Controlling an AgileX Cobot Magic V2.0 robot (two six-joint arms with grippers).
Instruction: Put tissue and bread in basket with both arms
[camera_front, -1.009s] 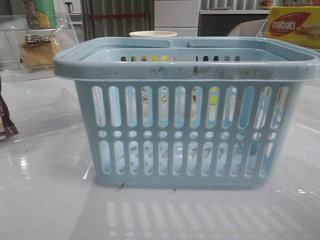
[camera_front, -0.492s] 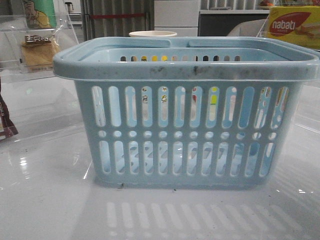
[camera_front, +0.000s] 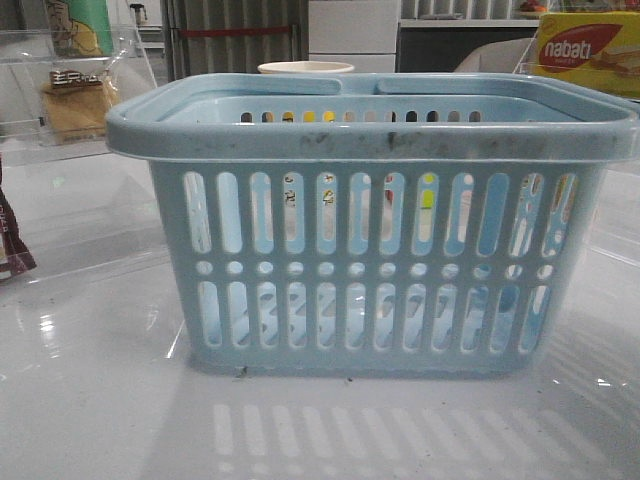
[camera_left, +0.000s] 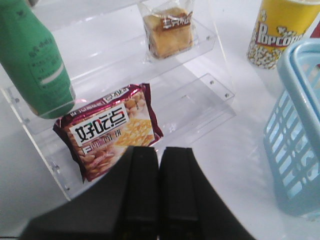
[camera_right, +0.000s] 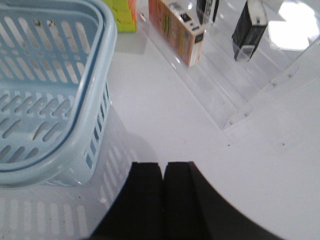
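- Left gripper (camera_left: 159, 192) closed, black fingers (camera_left: 141, 190) pressed together with only a thin seam between them, nothing held
- Just beyond the left fingertips, a red snack packet (camera_left: 107, 131) with white characters, lying flat on the lowest step of a clear acrylic stand (camera_left: 200, 100)
- Further out on a higher step of the same stand, the bread (camera_left: 168, 31) in crinkly clear wrap with a dark label strip, upright and well apart from the gripper
- Off to one side of the snack packet, a green bottle (camera_left: 35, 60) tilted across the stand's edge
- To the other side, the light-blue basket (camera_left: 295, 135) near the gripper, with a yellow popcorn cup (camera_left: 277, 32) beyond it
- Right gripper (camera_right: 162, 197) also closed, fingers (camera_right: 146, 195) together, empty, hanging over bare white table (camera_right: 200, 130)
- Basket (camera_right: 50, 95) just beside the right fingers, slotted wall and thick rim in view, inside visible in part and nothing seen in it
- Further ahead, an orange carton (camera_right: 176, 31) on a second clear stand (camera_right: 250, 100)
- Past that, the tissue (camera_right: 248, 30), a small black packet standing upright on a higher step, well apart from the gripper
- In the front view, basket (camera_front: 370, 140) filling the middle, bread (camera_front: 75, 100) far behind it on one side, yellow-and-red nabati box (camera_front: 585, 50) on the other; neither gripper seen there
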